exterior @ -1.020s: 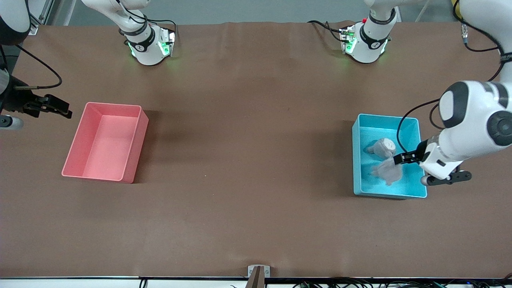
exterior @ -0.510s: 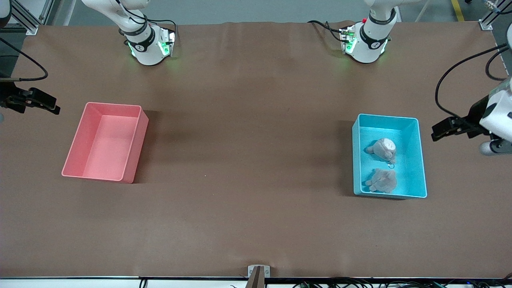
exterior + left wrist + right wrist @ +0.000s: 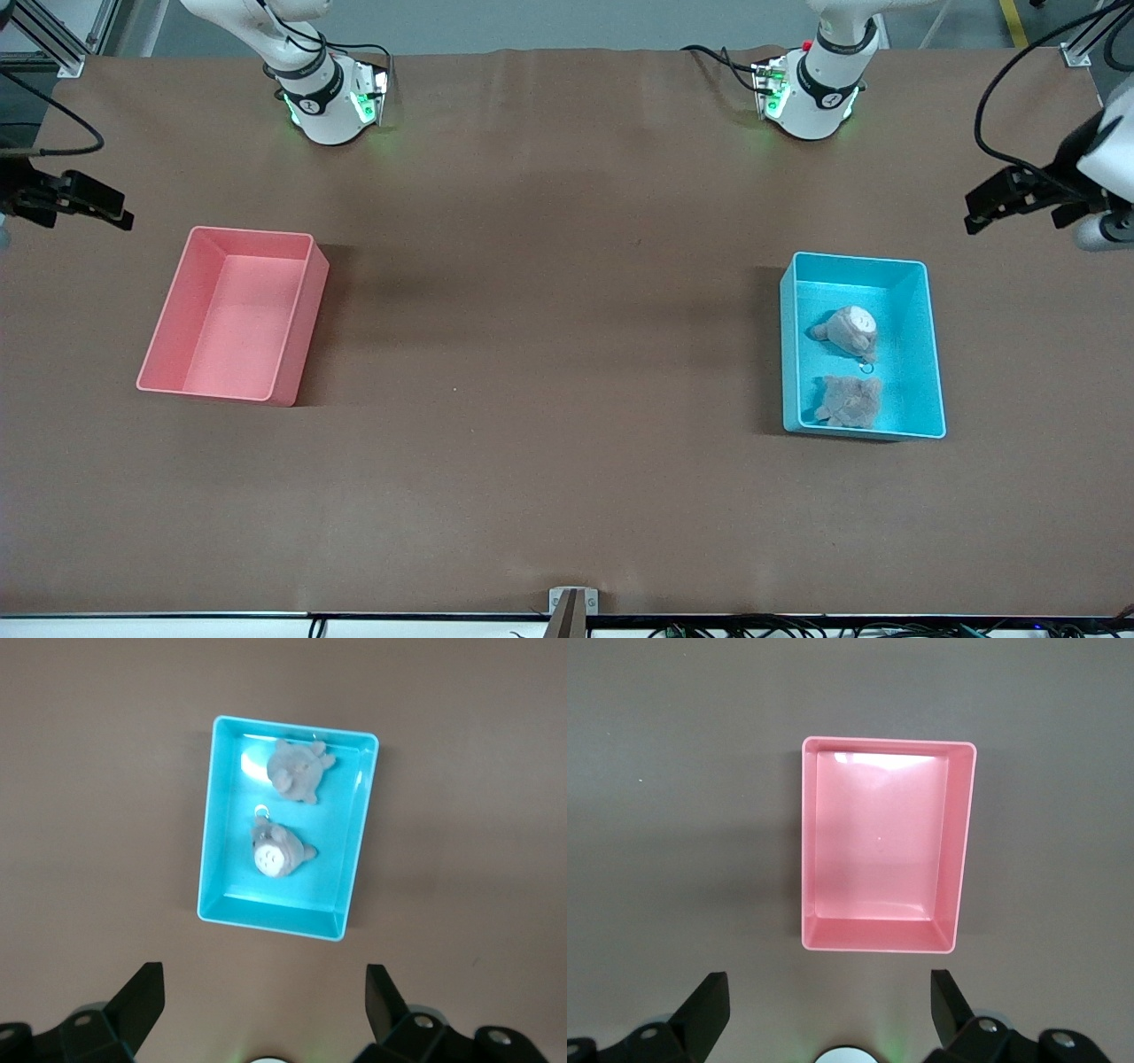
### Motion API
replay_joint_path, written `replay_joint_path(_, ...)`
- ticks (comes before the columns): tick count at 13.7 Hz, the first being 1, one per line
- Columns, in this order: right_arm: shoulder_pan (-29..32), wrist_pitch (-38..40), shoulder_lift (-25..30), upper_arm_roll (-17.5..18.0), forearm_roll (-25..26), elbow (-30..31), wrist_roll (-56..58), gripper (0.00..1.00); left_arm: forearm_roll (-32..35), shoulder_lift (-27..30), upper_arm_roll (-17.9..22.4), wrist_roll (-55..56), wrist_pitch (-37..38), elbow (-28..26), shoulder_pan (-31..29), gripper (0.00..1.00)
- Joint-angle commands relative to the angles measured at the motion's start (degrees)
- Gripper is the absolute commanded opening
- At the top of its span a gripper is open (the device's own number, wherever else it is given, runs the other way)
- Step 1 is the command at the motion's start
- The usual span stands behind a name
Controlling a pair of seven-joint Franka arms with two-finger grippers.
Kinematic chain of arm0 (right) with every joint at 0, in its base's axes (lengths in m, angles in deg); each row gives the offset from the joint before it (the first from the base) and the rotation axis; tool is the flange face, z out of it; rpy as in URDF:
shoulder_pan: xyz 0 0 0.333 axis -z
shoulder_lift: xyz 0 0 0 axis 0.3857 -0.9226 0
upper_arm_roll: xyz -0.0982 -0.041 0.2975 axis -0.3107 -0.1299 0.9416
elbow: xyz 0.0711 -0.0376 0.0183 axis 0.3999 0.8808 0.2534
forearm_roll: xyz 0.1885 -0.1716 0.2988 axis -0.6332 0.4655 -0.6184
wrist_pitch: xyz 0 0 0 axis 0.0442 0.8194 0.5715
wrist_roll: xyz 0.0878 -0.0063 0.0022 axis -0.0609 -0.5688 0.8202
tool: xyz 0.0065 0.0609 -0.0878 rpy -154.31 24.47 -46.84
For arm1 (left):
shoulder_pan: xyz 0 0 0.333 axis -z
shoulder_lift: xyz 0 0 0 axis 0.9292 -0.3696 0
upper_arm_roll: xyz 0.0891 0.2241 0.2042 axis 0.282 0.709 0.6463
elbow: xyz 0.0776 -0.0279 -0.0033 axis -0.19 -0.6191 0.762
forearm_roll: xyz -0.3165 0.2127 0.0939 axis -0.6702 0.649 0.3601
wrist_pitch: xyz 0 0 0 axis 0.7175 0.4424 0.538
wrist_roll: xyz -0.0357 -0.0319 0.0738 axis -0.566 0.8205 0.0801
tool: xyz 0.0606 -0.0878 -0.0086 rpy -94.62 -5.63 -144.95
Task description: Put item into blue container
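Note:
The blue container [image 3: 921, 354] [image 3: 221, 842] sits toward the left arm's end of the table. Two grey plush toys lie inside it: one with a pale face [image 3: 849, 328] [image 3: 276, 850], and a second [image 3: 849, 400] [image 3: 298, 769] in the part nearer the front camera. My left gripper [image 3: 974, 213] [image 3: 264, 988] hangs open and empty, high over bare table beside the container at the left arm's end. High over bare table beside the pink bin at the right arm's end, my right gripper [image 3: 124, 218] [image 3: 829, 990] is open and empty too.
A pink bin [image 3: 232, 315] [image 3: 881, 843] of the same size stands with nothing in it toward the right arm's end. The two arm bases [image 3: 326, 97] [image 3: 811, 89] stand along the table's edge farthest from the front camera. Brown table surface lies between the bins.
My left gripper let go of the second plush toy, which now lies in the blue container. It then rose and drew away toward the table's end. The right gripper drifted slightly outward.

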Motion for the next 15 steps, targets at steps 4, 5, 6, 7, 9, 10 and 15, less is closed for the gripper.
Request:
replay_joint_path(4, 0.4, 1.8, 5.3, 0.6, 0.2, 2.1, -0.4, 1.00, -2.5, 9.7, 6.1, 0.2, -1.9, -12.0, 7.2, 1.00)
replay_joint_path(5, 0.5, 1.7, 5.3, 0.6, 0.2, 2.0, -0.4, 1.00, -2.6, 10.9, 6.0, 0.4, -2.8, -13.8, 7.4, 1.00)
replay_joint_path(6, 0.5, 1.7, 5.3, 0.5, 0.2, 1.9, -0.4, 1.00, -2.8, 11.9, 6.0, 1.0, -3.6, -15.3, 7.3, 1.00)
replay_joint_path(7, 0.6, 1.7, 5.3, 0.5, -0.2, 1.7, -0.4, 1.00, -3.3, 12.5, 6.0, 1.8, -4.2, -16.2, 7.3, 1.00)
replay_joint_path(9, 0.6, 1.8, 5.3, 0.4, -1.2, 1.4, -0.5, 1.00, -3.7, 12.5, 6.0, 3.6, -4.3, -16.1, 7.4, 1.00)
replay_joint_path(10, 0.6, 1.8, 5.3, 0.5, -1.2, 0.9, -0.5, 1.00, -3.6, 12.2, 5.9, 3.9, -4.4, -15.6, 7.4, 1.00)
replay_joint_path(15, 0.4, 1.9, 5.1, 0.5, -2.2, -1.2, -0.3, 1.00, -3.2, 10.6, 5.9, 2.4, -4.0, -11.9, 6.7, 1.00)
